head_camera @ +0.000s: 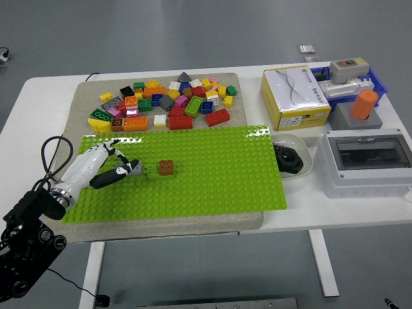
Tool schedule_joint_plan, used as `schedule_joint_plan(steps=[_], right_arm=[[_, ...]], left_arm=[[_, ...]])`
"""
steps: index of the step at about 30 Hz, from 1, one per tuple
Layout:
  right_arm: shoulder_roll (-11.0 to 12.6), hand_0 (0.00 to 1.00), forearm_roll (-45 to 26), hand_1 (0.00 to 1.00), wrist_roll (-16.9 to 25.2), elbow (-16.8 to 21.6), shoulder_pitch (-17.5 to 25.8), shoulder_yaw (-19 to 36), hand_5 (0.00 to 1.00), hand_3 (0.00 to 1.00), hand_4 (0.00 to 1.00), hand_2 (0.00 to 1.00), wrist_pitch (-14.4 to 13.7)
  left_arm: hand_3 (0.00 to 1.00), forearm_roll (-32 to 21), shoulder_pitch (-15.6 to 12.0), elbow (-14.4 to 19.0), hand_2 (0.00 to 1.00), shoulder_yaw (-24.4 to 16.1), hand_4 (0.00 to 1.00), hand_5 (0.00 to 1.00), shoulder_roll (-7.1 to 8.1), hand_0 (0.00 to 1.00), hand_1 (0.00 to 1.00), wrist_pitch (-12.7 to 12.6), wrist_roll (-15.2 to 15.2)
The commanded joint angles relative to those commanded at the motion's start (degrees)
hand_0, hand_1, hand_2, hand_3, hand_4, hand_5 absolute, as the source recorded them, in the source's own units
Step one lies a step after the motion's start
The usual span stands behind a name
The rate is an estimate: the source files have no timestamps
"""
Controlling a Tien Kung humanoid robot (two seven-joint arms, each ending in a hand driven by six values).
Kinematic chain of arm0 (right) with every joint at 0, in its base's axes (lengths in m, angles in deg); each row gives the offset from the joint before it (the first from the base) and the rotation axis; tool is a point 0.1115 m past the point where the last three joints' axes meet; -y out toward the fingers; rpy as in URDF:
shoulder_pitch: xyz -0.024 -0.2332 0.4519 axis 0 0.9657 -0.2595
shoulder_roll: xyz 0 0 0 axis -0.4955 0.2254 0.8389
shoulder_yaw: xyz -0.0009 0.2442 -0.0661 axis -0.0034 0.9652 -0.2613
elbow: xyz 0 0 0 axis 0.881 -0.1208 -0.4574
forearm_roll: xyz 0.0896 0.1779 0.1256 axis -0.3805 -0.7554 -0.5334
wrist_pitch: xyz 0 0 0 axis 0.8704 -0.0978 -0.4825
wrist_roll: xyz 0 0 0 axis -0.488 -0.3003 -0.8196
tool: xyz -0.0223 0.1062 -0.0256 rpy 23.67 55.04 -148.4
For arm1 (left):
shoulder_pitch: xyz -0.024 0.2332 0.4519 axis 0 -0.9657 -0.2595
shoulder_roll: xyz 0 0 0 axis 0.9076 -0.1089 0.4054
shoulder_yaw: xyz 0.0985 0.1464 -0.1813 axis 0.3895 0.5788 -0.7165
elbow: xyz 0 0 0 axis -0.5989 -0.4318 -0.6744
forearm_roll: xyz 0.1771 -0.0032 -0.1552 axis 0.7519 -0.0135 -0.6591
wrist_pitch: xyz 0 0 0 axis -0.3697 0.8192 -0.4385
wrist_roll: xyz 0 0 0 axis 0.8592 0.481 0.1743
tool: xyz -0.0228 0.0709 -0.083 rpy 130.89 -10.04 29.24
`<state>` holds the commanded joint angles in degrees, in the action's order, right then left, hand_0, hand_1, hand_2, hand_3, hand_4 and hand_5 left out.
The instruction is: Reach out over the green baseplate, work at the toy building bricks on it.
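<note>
The green baseplate (212, 167) lies on a grey mat in the middle of the table. On its left part stands a small green brick (153, 173) with a brown brick (167, 167) on top of it. My left hand (122, 165), white with dark fingertips, hovers over the baseplate's left end, just left of that stack. Its fingers are spread and hold nothing, and the thumb tip stops a short gap from the green brick. The right arm is out of sight.
Several loose coloured bricks (167, 103) lie on the grey mat (80, 96) behind the baseplate. To the right are a yellow box (295, 98), a white bowl (308, 162) holding a black part, a grey switch box (367, 161) and an orange cylinder (365, 105).
</note>
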<state>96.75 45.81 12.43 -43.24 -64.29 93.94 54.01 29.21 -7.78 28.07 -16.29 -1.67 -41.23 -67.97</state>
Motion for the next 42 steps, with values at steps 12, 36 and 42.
schedule_joint_plan(steps=[12, 36, 42], right_arm=[[-0.25, 0.719, -0.24, 0.589, -0.23, -0.13, 0.01, -0.69, 0.748, 0.678, 0.791, 0.696, -0.01], [-2.02, 0.715, 11.02, 0.59, -6.13, -0.39, -0.26, 8.92, 0.685, 0.68, 0.778, 0.696, -0.69], [-2.49, 0.704, 10.95, 0.585, -6.28, -0.39, -0.18, 8.95, 0.701, 0.681, 0.77, 0.695, -0.78]], left_arm=[[0.607, -2.87, -4.9, 9.31, 0.982, -8.24, 0.826, 0.998, 1.11, 0.998, 0.988, 1.12, 0.83], [0.628, -0.91, -13.6, 19.33, 0.959, -26.34, 0.936, 0.349, -4.94, 0.998, 0.974, 3.13, -2.02], [0.624, -1.19, -13.05, 18.69, 0.961, -24.99, 0.899, 0.286, -5.02, 0.998, 0.975, 3.39, -1.9]])
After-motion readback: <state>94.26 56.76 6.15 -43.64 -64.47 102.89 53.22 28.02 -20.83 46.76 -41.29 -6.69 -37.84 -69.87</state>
